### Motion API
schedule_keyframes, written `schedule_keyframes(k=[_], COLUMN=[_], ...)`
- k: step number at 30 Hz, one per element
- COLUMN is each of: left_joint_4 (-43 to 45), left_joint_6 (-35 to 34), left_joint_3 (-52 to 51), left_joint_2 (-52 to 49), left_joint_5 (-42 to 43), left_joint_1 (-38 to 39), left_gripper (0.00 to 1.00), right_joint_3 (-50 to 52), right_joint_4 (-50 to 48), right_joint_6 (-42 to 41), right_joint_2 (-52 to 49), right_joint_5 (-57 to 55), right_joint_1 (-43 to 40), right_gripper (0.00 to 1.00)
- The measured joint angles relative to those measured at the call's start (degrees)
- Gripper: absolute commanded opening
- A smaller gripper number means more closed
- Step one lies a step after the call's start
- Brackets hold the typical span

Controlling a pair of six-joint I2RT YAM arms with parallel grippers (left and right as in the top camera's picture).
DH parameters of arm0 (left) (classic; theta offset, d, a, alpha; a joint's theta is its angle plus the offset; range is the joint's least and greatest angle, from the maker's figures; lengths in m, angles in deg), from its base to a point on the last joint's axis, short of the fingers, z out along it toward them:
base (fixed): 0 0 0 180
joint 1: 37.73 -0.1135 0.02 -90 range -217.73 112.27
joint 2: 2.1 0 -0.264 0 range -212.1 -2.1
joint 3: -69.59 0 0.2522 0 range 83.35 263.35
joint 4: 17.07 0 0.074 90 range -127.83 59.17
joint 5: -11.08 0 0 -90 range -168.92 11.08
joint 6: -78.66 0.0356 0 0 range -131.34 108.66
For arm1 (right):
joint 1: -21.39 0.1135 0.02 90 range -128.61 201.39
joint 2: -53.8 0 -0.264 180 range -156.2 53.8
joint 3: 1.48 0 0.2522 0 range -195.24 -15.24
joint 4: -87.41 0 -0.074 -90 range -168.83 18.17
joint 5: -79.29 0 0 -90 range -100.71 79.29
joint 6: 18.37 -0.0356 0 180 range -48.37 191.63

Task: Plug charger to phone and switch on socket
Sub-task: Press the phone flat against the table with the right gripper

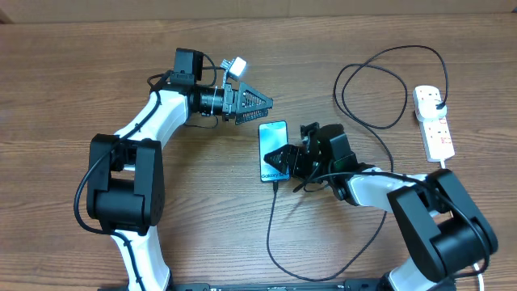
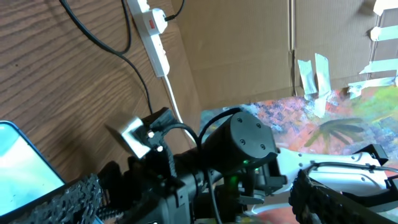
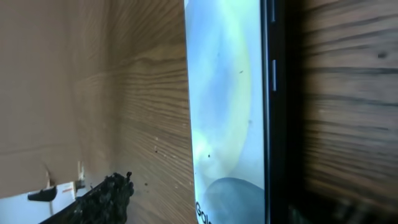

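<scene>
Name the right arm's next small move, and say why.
Probably lift the right gripper clear of the slim cyan-screened phone: the thin black charger cable already appears to meet the phone's near end, while the white power strip with red switches lies untouched to the right.

Phone (image 1: pixel 273 136) lower end beneath the right gripper (image 1: pixel 280 158) (charger (image 1: pixel 270 218) tip there indistinct, too small)

Probably a robotics lab, robot arm (image 1: pixel 145 121) at wooden table (image 1: pixel 65 81), cardboard wall (image 2: pixel 249 50), taped paper scraps (image 2: pixel 314 71)
</scene>
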Motion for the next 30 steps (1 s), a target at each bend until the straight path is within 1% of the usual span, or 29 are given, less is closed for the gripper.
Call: schedule_keyframes(k=[7, 9, 12, 15, 16, 18, 19, 22, 27, 30], left_joint_4=[0.07, 0.07, 0.07, 0.07, 0.04, 0.07, 0.04, 0.07, 0.13, 0.37], left_joint_6=[0.0, 0.0, 0.0, -0.02, 0.0, 0.0, -0.02, -0.02, -0.2, -0.24], left_joint_3=[0.0, 0.0, 0.0, 0.0, 0.0, 0.0, 0.0, 0.0, 0.0, 0.0], left_joint_2=[0.0, 0.0, 0.0, 0.0, 0.0, 0.0, 0.0, 0.0, 0.0, 0.0], left_joint_5=[-0.04, -0.07, -0.28, -0.87, -0.92, -1.11, -1.16, -1.33, -1.51, -1.97], left_joint_1=[0.0, 0.0, 0.0, 0.0, 0.0, 0.0, 0.0, 0.0, 0.0, 0.0], left_gripper=[1.0, 1.0, 1.0, 1.0, 1.0, 1.0, 1.0, 0.99, 1.0, 1.0], right_joint_3=[-3.26, -4.76, -6.1, -6.4, -6.4, -6.54, -6.69, -7.19, -9.49, -9.94], right_joint_4=[10.19, 13.4, 16.06, 16.52, 16.48, 16.55, 16.7, 17.4, 22.51, 23.52], right_joint_6=[0.61, 1.31, 1.9, 2.27, 2.34, 2.19, 2.19, 2.78, 2.75, 2.73], right_joint_2=[2.05, 2.27, 2.47, 2.54, 2.56, 2.69, 2.89, 3.28, 3.28, 3.28], right_joint_5=[-3.37, -4.37, -5.84, -6.91, -6.99, -7.08, -7.37, -8.37, -10.56, -10.97], right_joint_1=[-0.11, -0.11, -0.11, -0.11, -0.11, -0.09, -0.07, -0.11, -0.11, -0.09], right_gripper=[0.76, 0.8, 0.8, 0.81, 0.84, 0.96, 1.0, 1.0, 1.0, 1.0])
